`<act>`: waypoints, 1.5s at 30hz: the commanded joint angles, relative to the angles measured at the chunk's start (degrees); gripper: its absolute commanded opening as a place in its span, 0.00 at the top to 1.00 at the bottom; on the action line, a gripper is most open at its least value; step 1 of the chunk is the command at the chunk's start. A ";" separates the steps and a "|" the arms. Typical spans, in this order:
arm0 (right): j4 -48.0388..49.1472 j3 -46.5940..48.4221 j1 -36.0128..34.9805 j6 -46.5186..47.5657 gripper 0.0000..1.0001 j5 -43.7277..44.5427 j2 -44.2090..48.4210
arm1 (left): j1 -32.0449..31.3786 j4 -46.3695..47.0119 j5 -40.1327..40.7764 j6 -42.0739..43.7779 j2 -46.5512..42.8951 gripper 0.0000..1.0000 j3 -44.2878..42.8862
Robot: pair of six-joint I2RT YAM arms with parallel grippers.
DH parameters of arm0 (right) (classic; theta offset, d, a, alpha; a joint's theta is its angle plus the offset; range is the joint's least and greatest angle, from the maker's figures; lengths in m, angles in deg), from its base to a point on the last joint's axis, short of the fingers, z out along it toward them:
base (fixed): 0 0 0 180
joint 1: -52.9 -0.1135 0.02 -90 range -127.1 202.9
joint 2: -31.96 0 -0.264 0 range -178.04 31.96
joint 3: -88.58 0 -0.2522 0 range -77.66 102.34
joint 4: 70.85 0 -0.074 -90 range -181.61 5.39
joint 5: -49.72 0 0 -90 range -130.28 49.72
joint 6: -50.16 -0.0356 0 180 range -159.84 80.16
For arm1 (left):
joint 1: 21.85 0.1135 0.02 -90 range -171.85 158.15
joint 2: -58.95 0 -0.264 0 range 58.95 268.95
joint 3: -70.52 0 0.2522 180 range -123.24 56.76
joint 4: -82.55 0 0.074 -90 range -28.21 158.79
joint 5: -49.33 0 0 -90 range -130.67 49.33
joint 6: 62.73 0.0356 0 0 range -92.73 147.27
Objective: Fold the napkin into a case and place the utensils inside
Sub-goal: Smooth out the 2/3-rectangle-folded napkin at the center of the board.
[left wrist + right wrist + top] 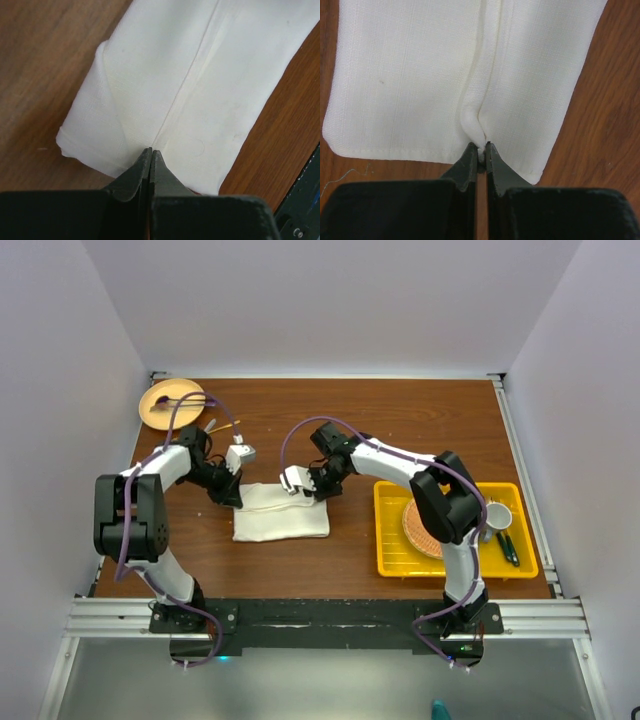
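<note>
A folded cream-white cloth napkin (282, 512) lay at the centre of a brown wooden table (400, 420), with bare wood open along all its edges. There was one napkin, one yellow plastic tray (385, 540) at lower right, one round tan plate (165, 405) at upper left, and beside the plate what looked like two slim utensils, one gold-coloured and one silver-grey. The left pincer (151, 152) was fully closed on the napkin's left end at the crease. The right pincer (481, 149) pinched a ridge of cloth at the opposite end.

Both arms bend inward at centre frame; left claw (234, 497) is closed, right claw (311, 496) pinches the napkin (283, 517).
</note>
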State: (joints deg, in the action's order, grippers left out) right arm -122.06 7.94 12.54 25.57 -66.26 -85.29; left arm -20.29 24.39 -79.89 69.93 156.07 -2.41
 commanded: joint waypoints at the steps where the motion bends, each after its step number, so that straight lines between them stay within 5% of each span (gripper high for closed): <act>1: -1.39 2.64 -0.69 -0.10 1.00 0.84 -1.14 | -0.68 0.98 1.87 1.82 1.57 1.00 1.52; 5: -1.92 3.08 -0.60 -0.10 0.99 1.19 -1.49 | -0.68 3.00 3.18 1.56 3.07 1.00 2.49; 18: -16.58 19.33 1.95 -15.74 0.50 -8.99 -1.92 | -0.77 5.46 4.94 1.64 3.69 1.00 5.21; 33: -11.43 22.07 2.57 -46.33 0.59 -11.03 -13.96 | -0.77 5.30 0.82 0.59 1.24 1.00 4.25; 38: -10.27 20.39 2.65 -48.88 0.59 -7.86 -16.69 | 1.68 2.83 -9.54 -3.60 -4.39 0.78 -0.49; 45: -8.69 17.93 2.65 -49.23 0.59 -7.95 -15.73 | 3.45 9.32 -4.03 -16.01 -8.79 0.67 -3.05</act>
State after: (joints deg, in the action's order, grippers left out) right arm -131.85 28.24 15.62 -22.37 -77.08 -100.65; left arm -17.54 28.96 -85.07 62.19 149.77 -3.14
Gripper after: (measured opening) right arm 0.407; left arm 0.315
